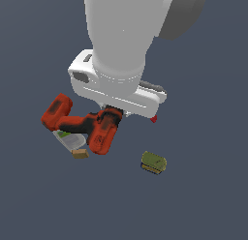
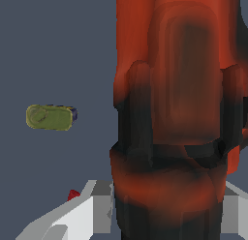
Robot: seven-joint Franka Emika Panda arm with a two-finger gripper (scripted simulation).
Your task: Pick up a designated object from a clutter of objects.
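The red-orange power drill (image 1: 80, 125) with black parts lies in the clutter, chunky base toward the exterior view's left. My gripper (image 1: 111, 117) is down on its black middle section. Seen from the wrist, the drill (image 2: 179, 89) fills most of the picture. The gripper (image 2: 169, 205) has its grey fingers (image 2: 99, 205) pressed against both of the drill's sides, shut on it. The white arm covers the fingertips in the exterior view. I cannot tell if the drill is off the ground.
A clear bottle with a green-white label (image 1: 68, 139) pokes out from under the drill. A tiny tan block (image 1: 80, 154) sits beside it. An olive-green can (image 1: 154, 162) (image 2: 50, 117) lies apart, toward the exterior view's right. A dark blue-grey floor (image 1: 203, 200) lies all around.
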